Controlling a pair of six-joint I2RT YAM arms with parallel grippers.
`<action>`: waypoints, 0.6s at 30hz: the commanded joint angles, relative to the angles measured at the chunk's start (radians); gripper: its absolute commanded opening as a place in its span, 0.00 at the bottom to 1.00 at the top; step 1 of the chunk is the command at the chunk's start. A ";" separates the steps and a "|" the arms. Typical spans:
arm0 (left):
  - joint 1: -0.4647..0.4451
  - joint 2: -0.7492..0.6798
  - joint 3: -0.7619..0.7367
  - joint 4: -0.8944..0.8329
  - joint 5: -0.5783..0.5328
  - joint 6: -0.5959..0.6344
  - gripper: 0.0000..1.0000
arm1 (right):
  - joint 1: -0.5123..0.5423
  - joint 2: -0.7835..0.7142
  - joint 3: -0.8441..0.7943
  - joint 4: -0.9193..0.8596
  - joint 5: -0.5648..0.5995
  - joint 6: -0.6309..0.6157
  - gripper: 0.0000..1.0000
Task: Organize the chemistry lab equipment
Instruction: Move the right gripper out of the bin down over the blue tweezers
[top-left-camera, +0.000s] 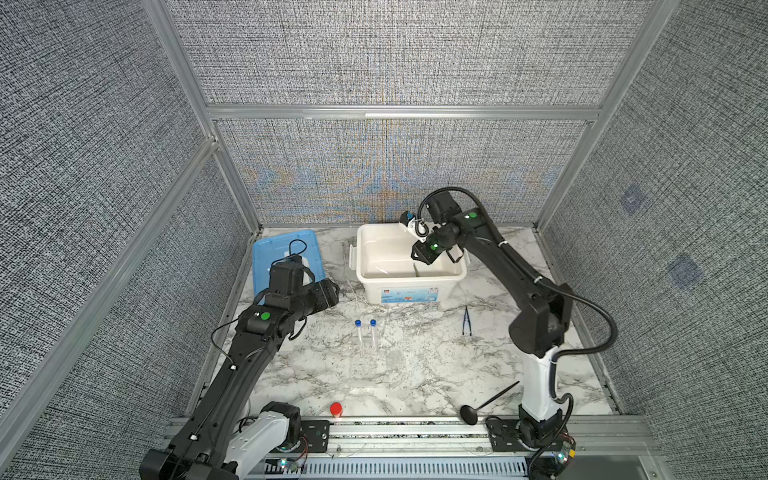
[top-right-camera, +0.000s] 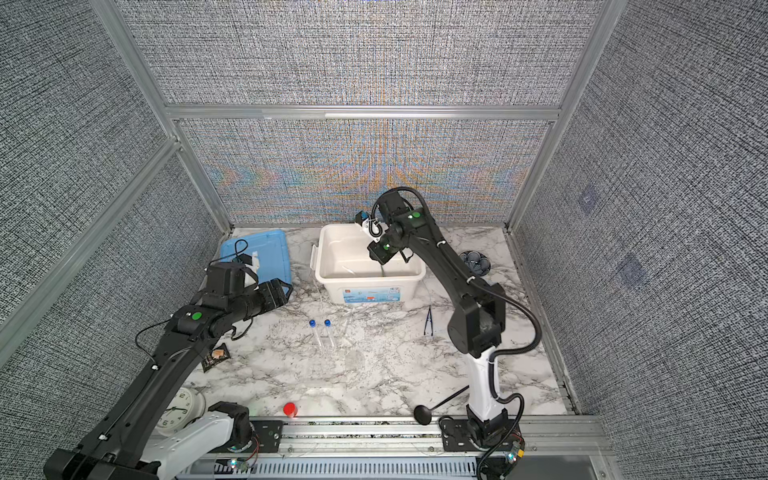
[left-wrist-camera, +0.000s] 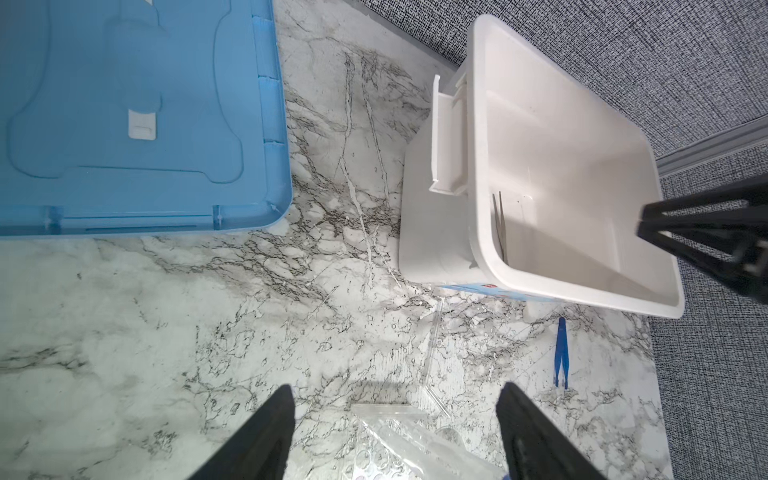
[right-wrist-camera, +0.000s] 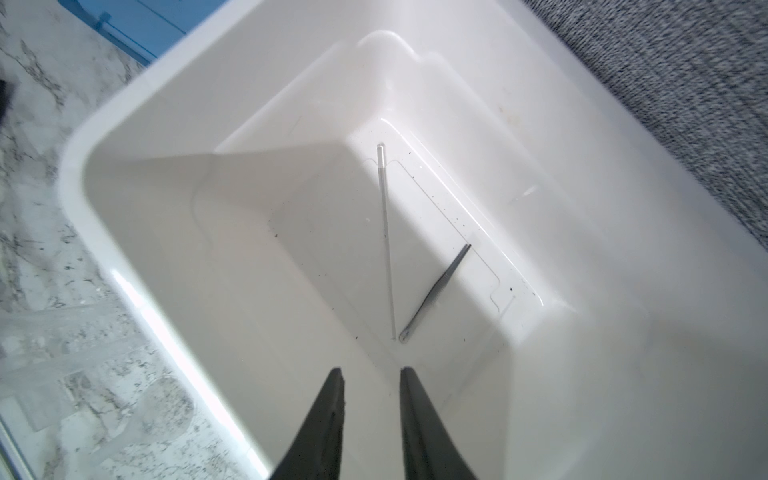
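Note:
My right gripper hangs over the white bin, jaws a little apart and open, with nothing between them. On the bin floor below it lie silver tweezers and a thin clear rod, both apart from the fingers. My left gripper stands wide open above the marble, over the clear rack, and holds nothing. Two clear blue-capped tubes stand side by side at the table's middle. Dark blue forceps lie on the marble right of the tubes, in front of the bin.
A blue lid lies at the back left beside the left gripper. A black ladle and a red cap sit near the front edge. A flower-shaped dish sits behind the right arm; a clock sits front left.

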 joint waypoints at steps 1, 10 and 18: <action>0.001 0.008 0.017 -0.005 -0.033 0.040 0.78 | 0.003 -0.151 -0.135 0.056 0.073 0.136 0.28; 0.000 0.066 0.051 0.002 -0.085 0.095 0.77 | -0.044 -0.630 -0.695 0.148 0.314 0.416 0.39; 0.001 0.113 0.063 -0.009 -0.176 0.095 0.78 | -0.103 -0.819 -1.092 0.196 0.377 0.601 0.61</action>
